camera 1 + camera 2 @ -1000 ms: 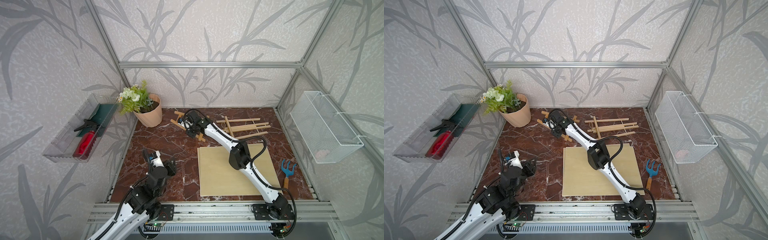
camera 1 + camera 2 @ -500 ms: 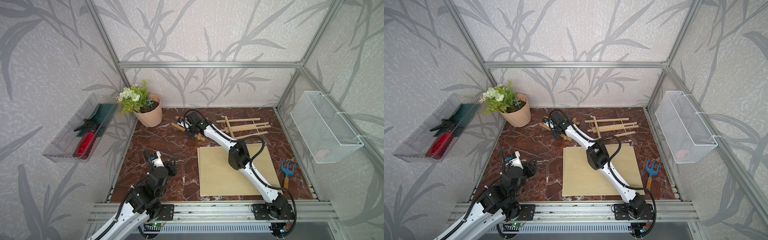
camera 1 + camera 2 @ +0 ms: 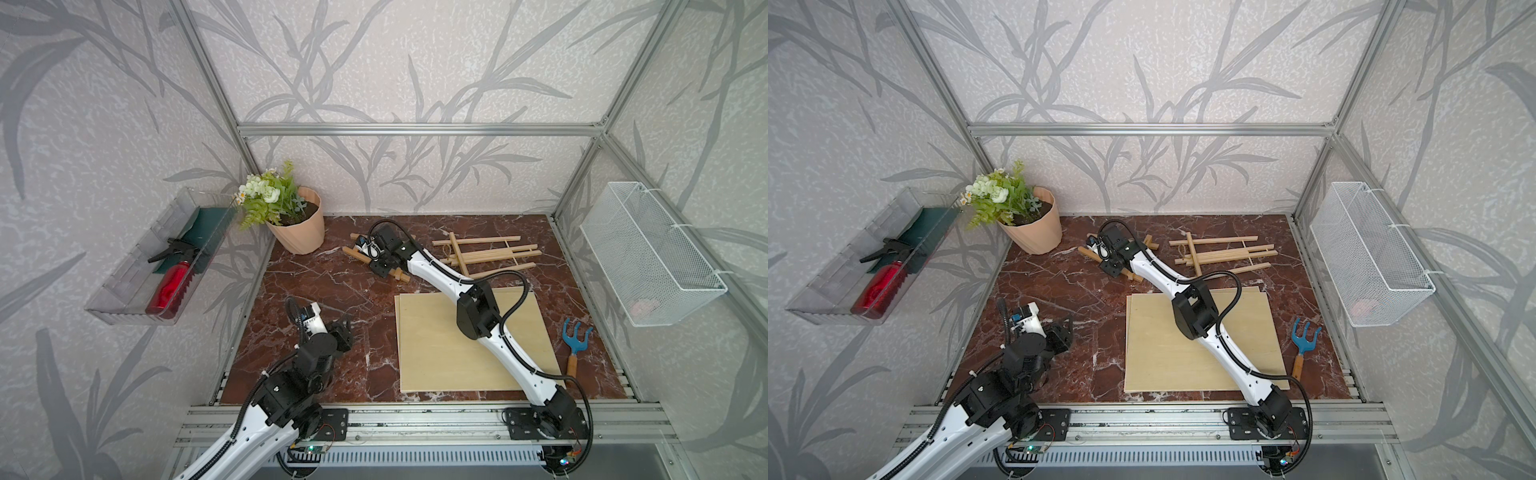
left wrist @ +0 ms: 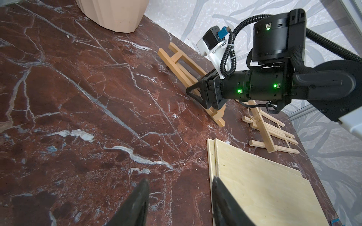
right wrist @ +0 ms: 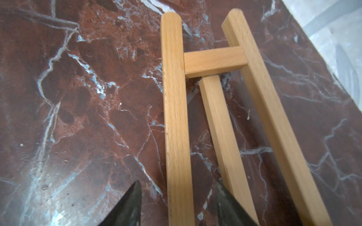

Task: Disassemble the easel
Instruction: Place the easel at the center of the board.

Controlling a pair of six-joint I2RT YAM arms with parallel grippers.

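The easel lies in two parts on the marble table in both top views. A small ladder-like wooden frame (image 3: pixel 353 253) (image 3: pixel 1088 253) lies flat at the back, left of centre. A larger slatted frame (image 3: pixel 486 253) (image 3: pixel 1225 253) lies to its right. My right gripper (image 3: pixel 384 266) (image 5: pixel 179 183) is open, low over the small frame. Its fingers (image 5: pixel 133 205) stand either side of one rail without touching it. My left gripper (image 3: pixel 345 328) (image 4: pixel 180 179) hovers open over bare marble at the front left, with nothing between its fingers.
Two stacked plywood boards (image 3: pixel 436 353) lie at the front right under the right arm. A blue hand rake (image 3: pixel 575 336) lies by the right edge. A flower pot (image 3: pixel 297 230) stands at the back left. A wire basket (image 3: pixel 648 253) and a clear tray (image 3: pixel 124 286) hang on the side walls.
My right gripper has opened and let go of the small wooden frame, which now rests on the table. The left gripper's jaws have widened slightly.
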